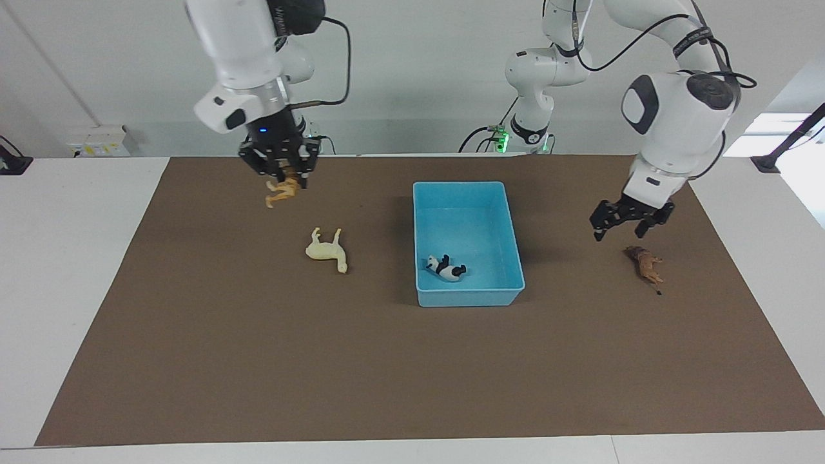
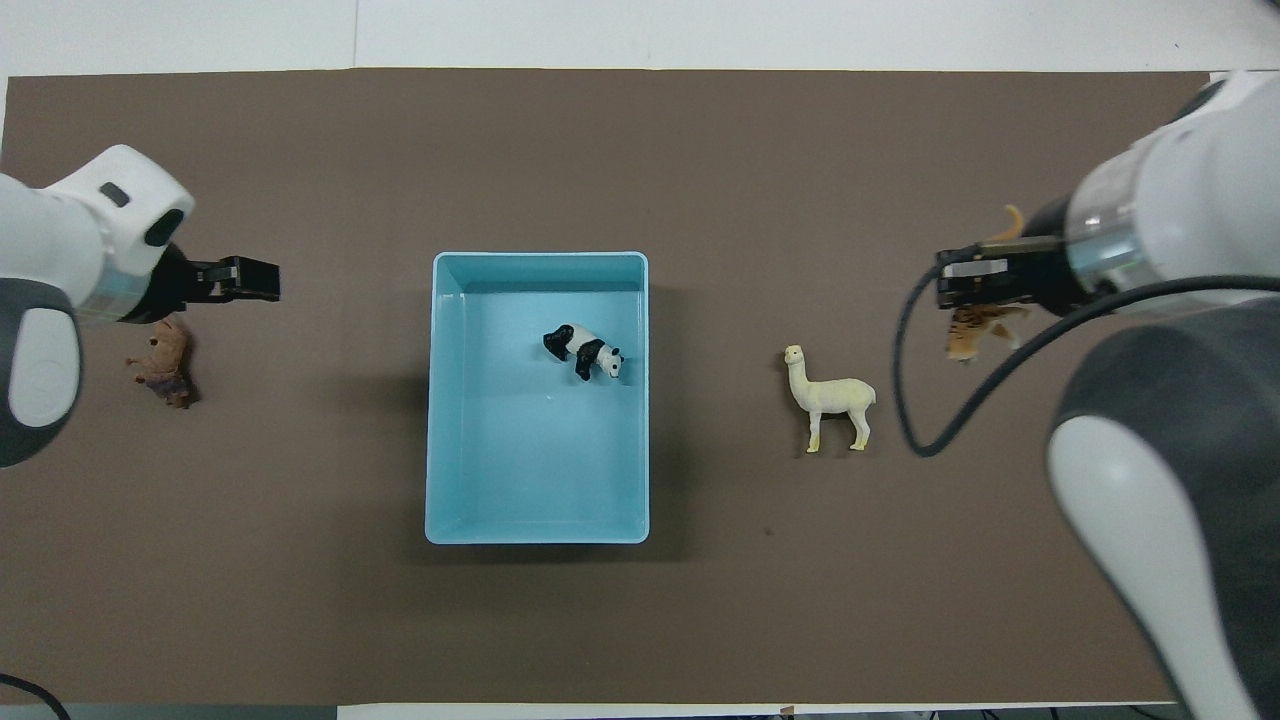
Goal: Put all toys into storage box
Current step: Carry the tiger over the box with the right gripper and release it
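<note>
So the panda (image 1: 445, 267) is already lying inside the storage box (image 1: 512, 225), while the right gripper (image 1: 281, 169) is clamped on the orange tiger (image 1: 281, 192), dangling it over the mat toward the right arm's end from the box. The cream long-necked animal (image 1: 326, 251) lies on its side between tiger and box. The left gripper (image 1: 628, 223) hangs spread open well above the brown lion (image 1: 645, 263) at the left arm's end from the box, and these look like light, stiff, slick plastic, so pinching across the torso probably beats grabbing skinny legs.
</note>
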`<state>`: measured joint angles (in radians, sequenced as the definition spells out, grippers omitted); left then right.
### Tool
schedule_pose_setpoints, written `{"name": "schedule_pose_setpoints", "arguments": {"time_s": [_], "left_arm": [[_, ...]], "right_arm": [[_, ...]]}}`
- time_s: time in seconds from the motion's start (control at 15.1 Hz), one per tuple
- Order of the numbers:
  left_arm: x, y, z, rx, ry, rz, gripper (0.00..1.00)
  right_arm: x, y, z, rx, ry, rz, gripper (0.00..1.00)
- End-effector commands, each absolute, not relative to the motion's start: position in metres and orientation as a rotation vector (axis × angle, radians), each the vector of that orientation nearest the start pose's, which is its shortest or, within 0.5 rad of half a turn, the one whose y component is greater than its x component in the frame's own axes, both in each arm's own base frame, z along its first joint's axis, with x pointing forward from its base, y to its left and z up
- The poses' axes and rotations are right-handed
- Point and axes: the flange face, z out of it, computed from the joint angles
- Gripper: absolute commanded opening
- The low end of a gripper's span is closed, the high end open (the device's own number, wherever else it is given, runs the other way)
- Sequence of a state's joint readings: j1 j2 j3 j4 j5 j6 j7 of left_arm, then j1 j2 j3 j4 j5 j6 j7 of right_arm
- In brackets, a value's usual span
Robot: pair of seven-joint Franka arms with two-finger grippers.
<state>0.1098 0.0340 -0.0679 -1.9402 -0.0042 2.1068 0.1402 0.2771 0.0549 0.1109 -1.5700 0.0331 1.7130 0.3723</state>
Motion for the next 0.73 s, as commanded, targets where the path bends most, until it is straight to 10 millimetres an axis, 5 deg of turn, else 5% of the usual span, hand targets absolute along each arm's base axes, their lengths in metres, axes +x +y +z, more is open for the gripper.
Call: {"name": "schedule_pose_setpoints", "arguments": {"time_s": [0.0, 0.2, 0.4, 0.53, 0.59, 0.66], "left_arm": [[0.584, 0.091, 0.434, -3.067, 0.397, -0.276, 1.00], [0.592, 0.144, 0.400, -2.999, 0.518, -0.353, 1.00], [0.591, 0.156, 0.368, -2.997, 0.487, -0.368, 1.00], [0.585, 0.158, 0.335, -3.001, 0.476, -0.367, 1.00], [0.583, 0.155, 0.323, -3.007, 0.483, -0.356, 1.00], [0.581, 0.160, 0.311, -3.015, 0.477, -0.340, 1.00]], "right_arm": [[0.540, 0.331, 0.546, -3.037, -0.012, -0.123, 0.00], [0.535, 0.404, 0.478, -2.986, -0.060, -0.174, 0.00], [0.519, 0.460, 0.399, -3.004, -0.091, -0.172, 0.00], [0.517, 0.468, 0.372, -3.037, -0.106, -0.201, 0.00], [0.517, 0.468, 0.372, -3.043, -0.102, -0.192, 0.29], [0.516, 0.468, 0.376, -3.058, -0.085, -0.157, 0.97]]}}
